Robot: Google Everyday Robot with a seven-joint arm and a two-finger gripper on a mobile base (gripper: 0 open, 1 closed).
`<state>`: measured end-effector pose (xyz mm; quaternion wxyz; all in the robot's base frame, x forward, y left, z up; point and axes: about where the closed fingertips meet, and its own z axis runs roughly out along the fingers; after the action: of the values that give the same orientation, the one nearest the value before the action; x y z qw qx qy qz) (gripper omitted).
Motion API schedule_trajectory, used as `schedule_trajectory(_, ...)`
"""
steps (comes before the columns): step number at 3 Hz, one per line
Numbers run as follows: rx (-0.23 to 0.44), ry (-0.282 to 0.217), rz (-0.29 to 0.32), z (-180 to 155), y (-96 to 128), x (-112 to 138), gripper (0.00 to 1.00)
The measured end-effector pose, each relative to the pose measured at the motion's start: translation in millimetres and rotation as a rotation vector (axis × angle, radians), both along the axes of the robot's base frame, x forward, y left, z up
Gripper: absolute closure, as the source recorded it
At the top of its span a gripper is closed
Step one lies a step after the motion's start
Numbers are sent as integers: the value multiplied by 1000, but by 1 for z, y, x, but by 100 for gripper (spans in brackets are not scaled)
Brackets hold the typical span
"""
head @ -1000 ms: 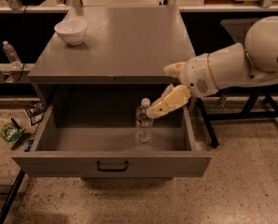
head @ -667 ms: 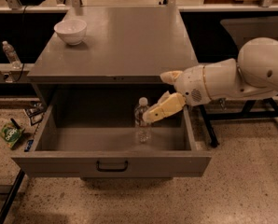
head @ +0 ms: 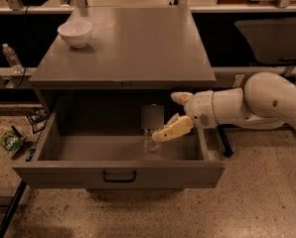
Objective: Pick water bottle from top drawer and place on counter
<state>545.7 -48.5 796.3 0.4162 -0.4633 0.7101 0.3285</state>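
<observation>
Camera view, looking down from the near side. Shows the top drawer (head: 63, 175) of a grey cabinet standing open toward the near side, with a small dark handle (head: 119, 176) centred on its front panel. Shows the water bottle (head: 151, 144) on the drawer floor, right of centre, apparently upright, clear and faint against the grey metal. Shows the gripper (head: 165, 116) inside the open drawer, just right of the bottle, carried by a white arm (head: 257, 103) reaching in from the right over the drawer's right wall. Shows the fingers spread apart, gripping nothing: the lower cream finger (head: 173, 130) slanting down to the left, its tip at the lower part of the bottle, touching or just in front of it, cannot tell which; the upper finger (head: 180, 97) short, higher, apart from the bottle. Shows the counter (head: 138, 43) above the drawer, flat and grey, bearing a white bowl (head: 75, 32) near its far left corner. Shows, left of the cabinet, a small clear bottle (head: 11, 57) on a ledge and a green packet (head: 10, 143) on the speckled floor
</observation>
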Motion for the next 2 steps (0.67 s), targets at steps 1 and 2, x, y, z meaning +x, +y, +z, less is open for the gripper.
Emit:
schedule_trajectory(1,16,-17,-40,-26,-9,13,0)
schedule_trajectory(2,34,-34,-49,-38,-5,22,0)
